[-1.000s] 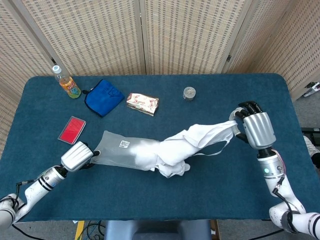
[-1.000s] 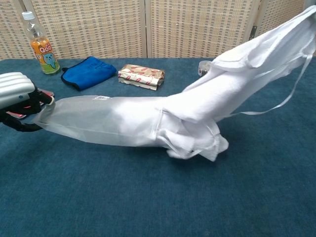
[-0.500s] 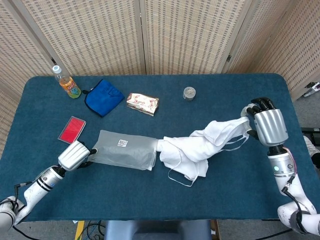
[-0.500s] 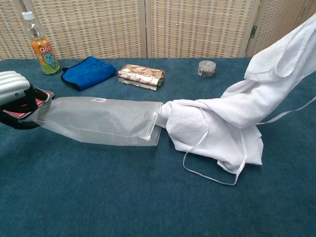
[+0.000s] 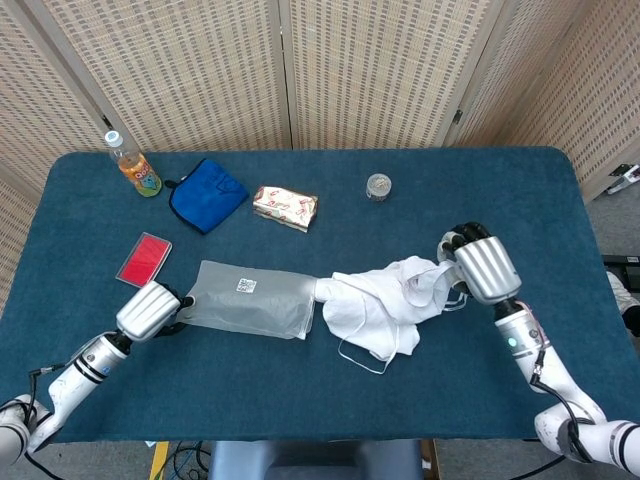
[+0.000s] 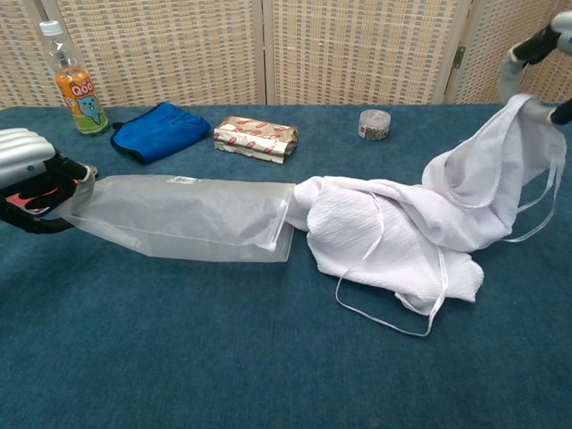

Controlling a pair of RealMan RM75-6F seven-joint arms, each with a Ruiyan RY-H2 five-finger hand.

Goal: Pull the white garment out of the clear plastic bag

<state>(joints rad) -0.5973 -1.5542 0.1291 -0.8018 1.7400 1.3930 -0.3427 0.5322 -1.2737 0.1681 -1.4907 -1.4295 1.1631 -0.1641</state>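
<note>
I see the white garment (image 5: pixel 385 305), crinkled cloth with thin straps, heaped mid-table toward the right edge, its tip just touching the mouth of the flat, frosted clear plastic bag (image 5: pixel 250 299). My left hand (image 5: pixel 150 311) pinches the bag's closed end; my right hand (image 5: pixel 478 267) is opening to let go of the cloth, which still hangs from its fingers. Since half a second ago, my right hand has lowered and moved inward, slackening the garment.

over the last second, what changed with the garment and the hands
The right hand, holding the garment, pulled it fully out of the bag, then came back in toward the bag and lower, so the cloth now lies slack in a heap beside the bag's mouth. The left hand kept its grip on the bag's closed end. The bag stayed put.
</note>
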